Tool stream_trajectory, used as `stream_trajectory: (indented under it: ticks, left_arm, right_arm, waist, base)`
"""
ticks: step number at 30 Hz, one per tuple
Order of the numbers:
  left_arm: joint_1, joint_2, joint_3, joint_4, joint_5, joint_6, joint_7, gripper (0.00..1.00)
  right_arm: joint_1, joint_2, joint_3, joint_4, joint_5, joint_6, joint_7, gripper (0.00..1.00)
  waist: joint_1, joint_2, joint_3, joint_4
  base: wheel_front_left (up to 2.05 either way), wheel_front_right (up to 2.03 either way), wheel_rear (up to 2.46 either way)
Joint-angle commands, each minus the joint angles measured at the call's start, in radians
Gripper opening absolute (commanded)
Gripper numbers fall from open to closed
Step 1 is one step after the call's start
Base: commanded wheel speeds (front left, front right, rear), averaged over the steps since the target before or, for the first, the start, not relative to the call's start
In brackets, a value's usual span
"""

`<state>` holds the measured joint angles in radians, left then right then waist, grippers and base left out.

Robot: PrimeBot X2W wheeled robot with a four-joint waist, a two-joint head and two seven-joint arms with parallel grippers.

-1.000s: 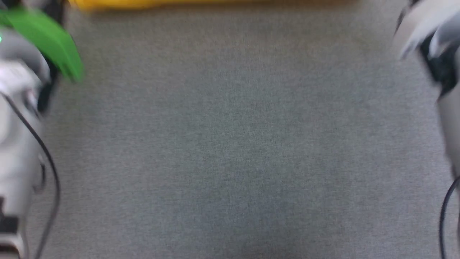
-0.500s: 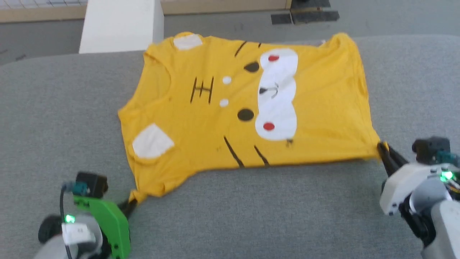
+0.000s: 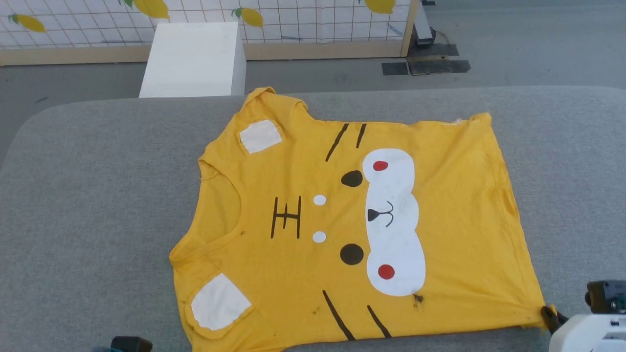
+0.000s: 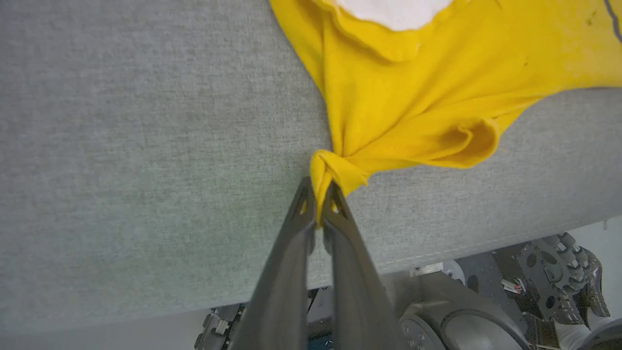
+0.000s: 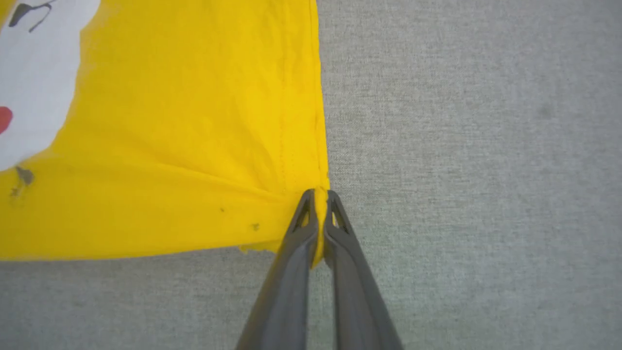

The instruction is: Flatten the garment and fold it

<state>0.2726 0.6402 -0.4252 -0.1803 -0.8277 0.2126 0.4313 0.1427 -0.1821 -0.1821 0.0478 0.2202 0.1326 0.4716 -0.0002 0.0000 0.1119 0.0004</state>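
The garment [image 3: 342,220] lay print side up on the grey padded table [image 3: 98,195], collar toward the robot's left and hem toward its right, with its near edge close to the table's near side. The left gripper [image 4: 318,204] was clamped on a bunched tip of yellow cloth at the near sleeve, and the fingers met with fabric pinched between them. The right gripper [image 5: 318,209] was likewise closed on the near hem corner, just beside the stitched hem.

Creases ran out from both pinch points. In the inspector's judgement, the two corners were held so that the near edge could be drawn taut and the body spread flat. The main panel was largely smooth. The near sleeve was puckered and curled open beside the left fingers. No fold had yet been made.

The table covering was a plain woven cloth. Beyond its far edge stood a white box [image 3: 193,58] on a grey floor [image 3: 538,44], backed by a gridded partition [image 3: 293,19] bearing lemon prints.
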Motion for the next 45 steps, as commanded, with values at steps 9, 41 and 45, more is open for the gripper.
stream_trajectory:
  ticks: [9, 41, 45]
  left_arm:
    - [-0.073, -0.077, -0.041, 0.015, 0.233, -0.013, -0.325, 0.00]
    - [-0.749, -0.111, -0.041, 0.524, 0.252, -0.254, -0.230, 0.00]
    - [-0.741, -0.114, -0.043, 0.557, 0.175, -0.278, -0.111, 0.00]
  right_arm:
    - [0.066, 0.068, 0.018, -0.070, -0.007, -0.002, -0.230, 0.00]
    - [-0.515, -0.083, 0.192, 0.256, 0.052, -0.002, -0.056, 0.00]
    - [-0.558, -0.081, 0.182, 0.300, 0.074, -0.002, 0.063, 0.00]
  waist:
    - [0.0002, 0.0000, -0.001, -0.007]
    - [0.0002, 0.0000, 0.241, -0.058]
    - [0.0002, 0.0000, 0.250, -0.058]
  base:
    - [0.00, 0.00, 0.00]
    - [0.00, 0.00, 0.00]
    - [0.00, 0.00, 0.00]
